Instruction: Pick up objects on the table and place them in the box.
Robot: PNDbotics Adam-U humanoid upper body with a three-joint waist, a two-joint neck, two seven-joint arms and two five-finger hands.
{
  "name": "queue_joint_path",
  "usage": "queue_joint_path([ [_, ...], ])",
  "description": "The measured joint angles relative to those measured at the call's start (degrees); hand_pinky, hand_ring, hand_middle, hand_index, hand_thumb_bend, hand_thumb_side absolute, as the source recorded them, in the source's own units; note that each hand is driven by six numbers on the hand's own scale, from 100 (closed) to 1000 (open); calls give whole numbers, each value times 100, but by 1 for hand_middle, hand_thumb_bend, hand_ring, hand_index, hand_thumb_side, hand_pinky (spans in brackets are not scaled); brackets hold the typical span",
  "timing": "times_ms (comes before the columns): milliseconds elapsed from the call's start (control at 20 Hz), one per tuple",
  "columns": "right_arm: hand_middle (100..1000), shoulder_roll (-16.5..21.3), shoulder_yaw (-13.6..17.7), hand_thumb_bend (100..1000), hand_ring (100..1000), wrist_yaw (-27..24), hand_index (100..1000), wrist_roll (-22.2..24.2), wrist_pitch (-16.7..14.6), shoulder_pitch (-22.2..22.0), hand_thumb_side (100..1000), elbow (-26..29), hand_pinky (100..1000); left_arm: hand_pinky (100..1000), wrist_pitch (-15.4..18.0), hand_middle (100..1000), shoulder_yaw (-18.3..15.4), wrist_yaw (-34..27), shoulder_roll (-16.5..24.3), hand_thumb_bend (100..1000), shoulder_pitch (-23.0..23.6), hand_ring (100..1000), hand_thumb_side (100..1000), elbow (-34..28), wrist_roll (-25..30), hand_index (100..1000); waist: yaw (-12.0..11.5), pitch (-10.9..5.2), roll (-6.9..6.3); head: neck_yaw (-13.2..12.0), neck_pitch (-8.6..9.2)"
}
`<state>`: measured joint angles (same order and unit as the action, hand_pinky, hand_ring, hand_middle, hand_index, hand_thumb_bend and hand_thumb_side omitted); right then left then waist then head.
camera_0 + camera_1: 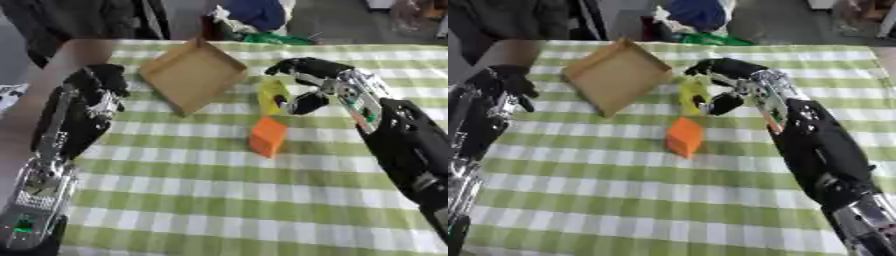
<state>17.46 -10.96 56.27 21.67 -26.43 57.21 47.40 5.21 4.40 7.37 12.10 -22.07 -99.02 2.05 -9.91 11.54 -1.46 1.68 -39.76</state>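
Here, right robot hand (308, 86) open at yellow block (273, 96), orange block (268, 136) just below, box (192, 75) left.

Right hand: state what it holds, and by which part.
The right hand holds nothing; it is open at the yellow block, fingers over its top edge and thumb at its right side. The orange block lies free on the table.
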Motion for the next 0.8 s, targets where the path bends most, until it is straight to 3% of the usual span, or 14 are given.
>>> queue_joint_path([
  [800,883,20,-109,110,1000,-368,981,258,-60,27,366,391,968,441,6,521,0,-1,0,240,34,558,603,0,8,725,57,-62,31,-3,0],
])
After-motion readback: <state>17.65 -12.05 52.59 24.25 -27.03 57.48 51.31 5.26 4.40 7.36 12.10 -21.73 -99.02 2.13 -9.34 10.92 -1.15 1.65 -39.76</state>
